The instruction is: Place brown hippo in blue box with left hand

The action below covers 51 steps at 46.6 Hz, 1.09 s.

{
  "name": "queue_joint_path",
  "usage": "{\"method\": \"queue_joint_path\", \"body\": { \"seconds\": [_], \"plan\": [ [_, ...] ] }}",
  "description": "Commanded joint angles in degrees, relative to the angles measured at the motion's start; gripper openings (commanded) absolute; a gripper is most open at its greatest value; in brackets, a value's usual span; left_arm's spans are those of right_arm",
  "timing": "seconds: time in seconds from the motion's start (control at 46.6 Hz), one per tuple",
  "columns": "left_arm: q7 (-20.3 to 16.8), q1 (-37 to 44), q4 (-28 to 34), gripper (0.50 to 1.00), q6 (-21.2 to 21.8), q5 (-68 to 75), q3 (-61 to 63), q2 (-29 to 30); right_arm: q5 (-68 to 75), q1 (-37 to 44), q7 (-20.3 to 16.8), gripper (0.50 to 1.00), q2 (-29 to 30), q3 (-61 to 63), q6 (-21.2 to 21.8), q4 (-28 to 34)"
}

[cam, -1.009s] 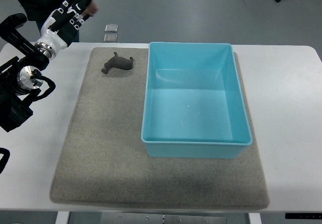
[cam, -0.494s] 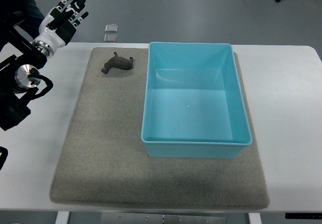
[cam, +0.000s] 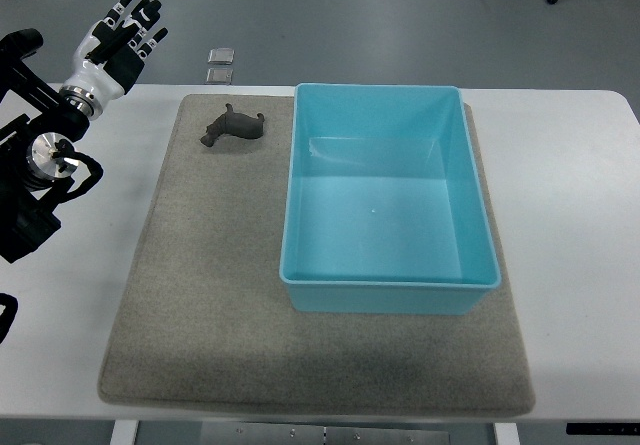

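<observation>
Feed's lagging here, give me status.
Left hand open, empty, off the far-left corner. Brown hippo on mat, untouched. Blue box empty. Path clear.

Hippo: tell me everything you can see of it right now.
The hippo is a small, dark brown figure with a matte look, perhaps rubber or plastic. It lies on the grey mat near the mat's far left corner, just left of the blue box and apart from it. Stubby limbs stick out from a curved body; which end is the head is too small to tell. Only the mat touches it. The left hand is up beyond the table's far left edge, fingers spread, well clear of it.
</observation>
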Motion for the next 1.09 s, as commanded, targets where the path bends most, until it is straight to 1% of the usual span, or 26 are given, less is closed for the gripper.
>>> {"method": "queue_joint_path", "body": {
  "seconds": [0.0,0.386,0.536,0.687,0.88,0.923,0.987,1.073],
  "plan": [
    [0.0,0.0,-0.1,0.994,-0.5,0.0,-0.3,0.0,0.0,0.0,0.0,0.936,0.0,0.0,0.0,0.0],
    [0.0,-0.9,-0.1,0.996,-1.3,0.2,-0.5,0.5,0.0,0.0,0.0,0.936,0.0,0.0,0.0,0.0],
    [0.0,-1.1,-0.1,0.996,-3.9,0.0,-0.7,0.5,0.0,0.0,0.0,0.936,0.0,0.0,0.0,0.0],
    [0.0,-1.9,0.0,0.994,-3.9,0.7,-0.2,0.7,0.0,0.0,0.0,0.936,0.0,0.0,0.0,0.0],
    [0.0,-2.7,0.1,0.973,-3.7,2.6,0.6,1.4,0.0,0.0,0.0,0.936,0.0,0.0,0.0,0.0],
    [0.0,-3.2,0.1,0.964,-3.7,4.6,0.7,1.9,0.0,0.0,0.0,0.936,0.0,0.0,0.0,0.0],
    [0.0,-3.9,0.1,0.934,-3.3,9.1,1.2,2.1,0.0,0.0,0.0,0.936,0.0,0.0,0.0,0.0],
    [0.0,-4.8,0.1,0.924,-1.1,17.0,1.5,2.1,0.0,0.0,0.0,0.936,0.0,0.0,0.0,0.0]
  ]
}}
